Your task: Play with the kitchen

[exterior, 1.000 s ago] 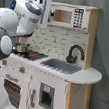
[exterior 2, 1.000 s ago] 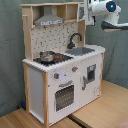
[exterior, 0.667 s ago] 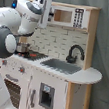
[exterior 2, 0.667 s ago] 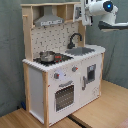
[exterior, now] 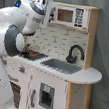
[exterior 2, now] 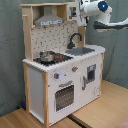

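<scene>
We read no legible writing. The kitchen (exterior 2: 62,70) stands upright, tall axis vertical. Upper right, the gripper (exterior 2: 80,12); we cannot tell its opening.

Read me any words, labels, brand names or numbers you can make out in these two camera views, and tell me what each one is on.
No text can be read in either exterior view.
Microwave keypad on the toy kitchen: a grid of marks, too blurred to read.
Knobs on the front panel: no legible markings.
Robot arm: no brand or label shows.
</scene>
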### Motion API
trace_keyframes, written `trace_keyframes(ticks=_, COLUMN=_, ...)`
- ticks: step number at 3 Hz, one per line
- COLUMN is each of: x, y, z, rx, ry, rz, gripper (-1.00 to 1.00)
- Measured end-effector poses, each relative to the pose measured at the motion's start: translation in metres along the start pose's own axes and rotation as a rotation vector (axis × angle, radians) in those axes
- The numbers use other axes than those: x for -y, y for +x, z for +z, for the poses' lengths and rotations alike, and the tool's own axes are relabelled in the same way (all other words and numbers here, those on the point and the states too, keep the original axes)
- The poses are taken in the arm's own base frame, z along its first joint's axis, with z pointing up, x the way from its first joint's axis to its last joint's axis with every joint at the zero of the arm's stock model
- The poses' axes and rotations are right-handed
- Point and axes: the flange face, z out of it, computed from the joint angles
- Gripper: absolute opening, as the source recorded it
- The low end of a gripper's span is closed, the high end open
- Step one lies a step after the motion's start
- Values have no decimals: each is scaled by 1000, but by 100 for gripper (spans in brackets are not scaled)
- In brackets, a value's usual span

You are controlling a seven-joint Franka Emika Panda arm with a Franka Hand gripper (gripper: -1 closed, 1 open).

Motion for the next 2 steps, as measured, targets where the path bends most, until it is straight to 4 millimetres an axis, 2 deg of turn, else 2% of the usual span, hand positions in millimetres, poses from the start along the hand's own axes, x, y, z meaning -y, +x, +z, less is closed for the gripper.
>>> trace_keyframes(ticks=1, x=8, y=27, z=-17, rx=-31, ry=7, rz=5, gripper=-100)
trace_keyframes(ticks=2, x=16, y=38, z=-33, rx=-43, ry=1, rz=-1, gripper=-100)
